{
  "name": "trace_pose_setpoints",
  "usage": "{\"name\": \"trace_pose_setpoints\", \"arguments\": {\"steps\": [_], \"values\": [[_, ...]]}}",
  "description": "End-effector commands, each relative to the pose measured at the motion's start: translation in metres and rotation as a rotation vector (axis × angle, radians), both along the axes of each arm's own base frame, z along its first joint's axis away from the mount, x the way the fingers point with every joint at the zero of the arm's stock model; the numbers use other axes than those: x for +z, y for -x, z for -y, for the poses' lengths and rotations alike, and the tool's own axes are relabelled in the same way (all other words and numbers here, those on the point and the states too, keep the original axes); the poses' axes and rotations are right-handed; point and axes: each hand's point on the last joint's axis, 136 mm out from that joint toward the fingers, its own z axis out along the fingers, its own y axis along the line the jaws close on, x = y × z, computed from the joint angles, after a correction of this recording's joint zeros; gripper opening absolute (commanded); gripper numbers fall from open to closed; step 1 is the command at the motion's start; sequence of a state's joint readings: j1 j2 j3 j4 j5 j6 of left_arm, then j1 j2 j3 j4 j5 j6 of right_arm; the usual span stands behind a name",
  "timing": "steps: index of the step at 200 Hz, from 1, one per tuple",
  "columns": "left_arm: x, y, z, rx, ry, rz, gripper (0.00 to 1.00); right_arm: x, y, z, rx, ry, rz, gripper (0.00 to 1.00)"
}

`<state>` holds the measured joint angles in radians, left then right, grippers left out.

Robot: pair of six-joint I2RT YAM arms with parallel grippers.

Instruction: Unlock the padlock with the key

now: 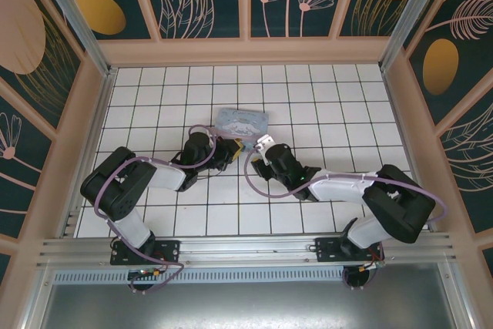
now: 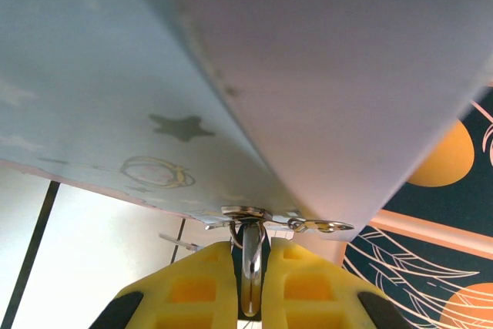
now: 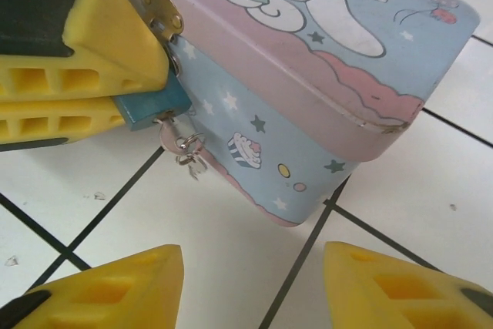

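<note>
The small blue padlock (image 3: 152, 109) hangs from the brass hasp (image 3: 160, 10) of a pastel cartoon box (image 3: 308, 59). My left gripper (image 1: 233, 150) is shut on it. In the right wrist view its yellow fingers (image 3: 92, 59) clamp the lock body from the left. The key (image 3: 171, 138) sticks out of the padlock's underside, with a small ring and a second key dangling from it. My right gripper (image 3: 254, 283) is open and holds nothing, a short way in front of the key and the box's corner. The left wrist view has shiny metal of the padlock (image 2: 251, 263) pinched between the pads.
The box (image 1: 243, 121) lies on the white tiled floor (image 1: 339, 105) at mid-table, just beyond both grippers. Wooden walls ring the floor. Both arms angle inward from their bases, so their wrists crowd the space in front of the box.
</note>
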<state>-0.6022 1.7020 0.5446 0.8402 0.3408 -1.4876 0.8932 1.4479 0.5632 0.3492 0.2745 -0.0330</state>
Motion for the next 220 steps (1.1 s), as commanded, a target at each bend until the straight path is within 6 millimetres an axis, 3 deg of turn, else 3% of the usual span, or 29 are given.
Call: {"name": "trace_pose_setpoints", "arguments": {"steps": [1, 135, 188, 220], "values": [[0.012, -0.003, 0.009, -0.034, 0.020, 0.039, 0.00, 0.011, -0.006, -0.003, -0.012, 0.023, 0.082, 0.53], [0.011, -0.002, 0.010, -0.038, 0.019, 0.036, 0.00, 0.014, -0.028, -0.039, 0.026, 0.173, 0.211, 0.53], [0.011, -0.002, 0.009, -0.038, 0.019, 0.034, 0.00, 0.004, -0.038, -0.038, 0.014, 0.192, 0.195, 0.50], [0.009, -0.001, 0.009, -0.039, 0.014, 0.029, 0.00, 0.011, -0.046, -0.037, -0.004, 0.156, 0.191, 0.45]]}}
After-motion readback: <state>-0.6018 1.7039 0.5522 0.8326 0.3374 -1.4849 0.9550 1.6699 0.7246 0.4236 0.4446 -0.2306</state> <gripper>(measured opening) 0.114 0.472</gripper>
